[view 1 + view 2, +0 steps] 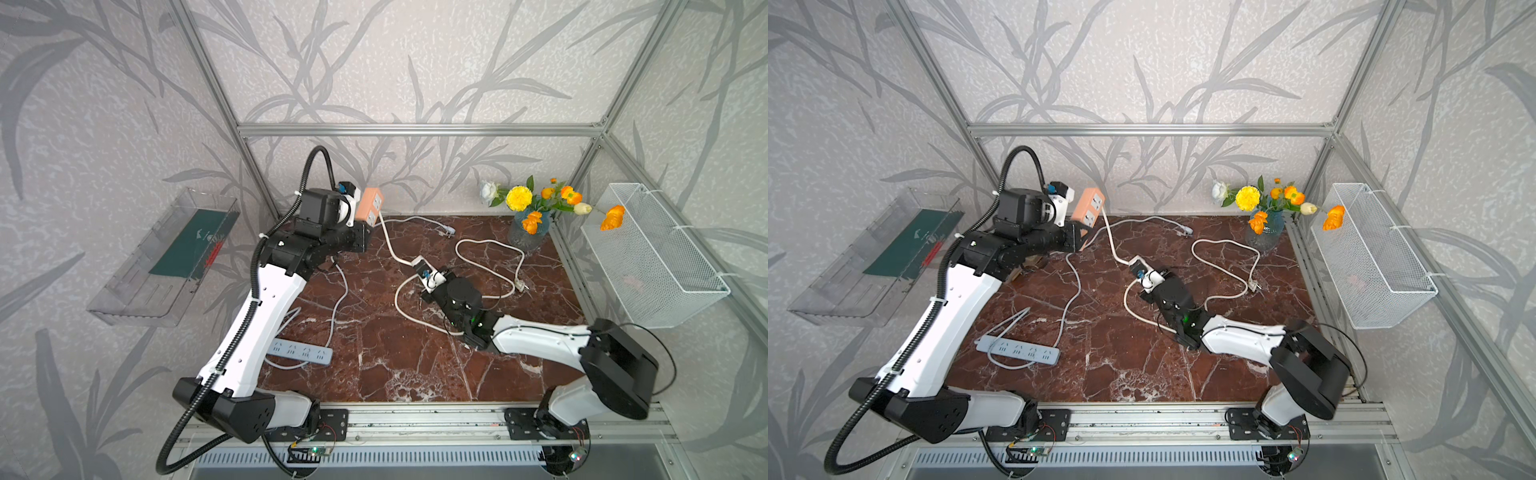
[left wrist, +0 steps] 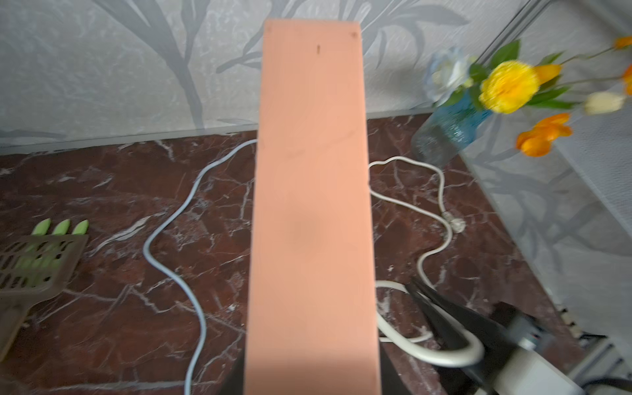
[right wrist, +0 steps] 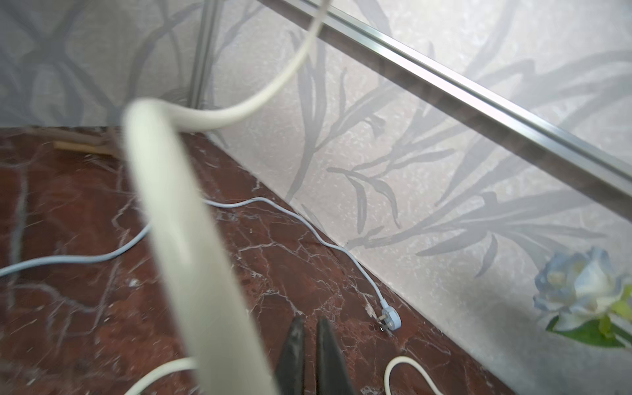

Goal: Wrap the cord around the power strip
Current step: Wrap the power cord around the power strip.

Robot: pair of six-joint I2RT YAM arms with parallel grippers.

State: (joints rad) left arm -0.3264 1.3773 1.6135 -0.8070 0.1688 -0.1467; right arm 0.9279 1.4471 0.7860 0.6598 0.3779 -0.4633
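My left gripper (image 1: 360, 224) is shut on the lower end of a salmon-orange power strip (image 1: 370, 206), holding it upright at the back left. In the left wrist view the strip (image 2: 311, 205) fills the middle and dark jaws flank its lower edges. Its cream cord (image 1: 388, 239) drops from the strip to my right gripper (image 1: 419, 263) mid-table, then loops on to its plug (image 1: 520, 285). In the right wrist view the right gripper (image 3: 310, 328) is nearly shut, most likely with the cord (image 3: 178, 222) pinched between its fingers.
A blue-grey power strip (image 1: 301, 351) lies front left, its thin cord running to a plug (image 1: 444, 230) by the back wall. A vase of flowers (image 1: 528, 232) stands back right, beside a wire basket (image 1: 652, 257). A slotted scoop (image 2: 37, 263) lies far left.
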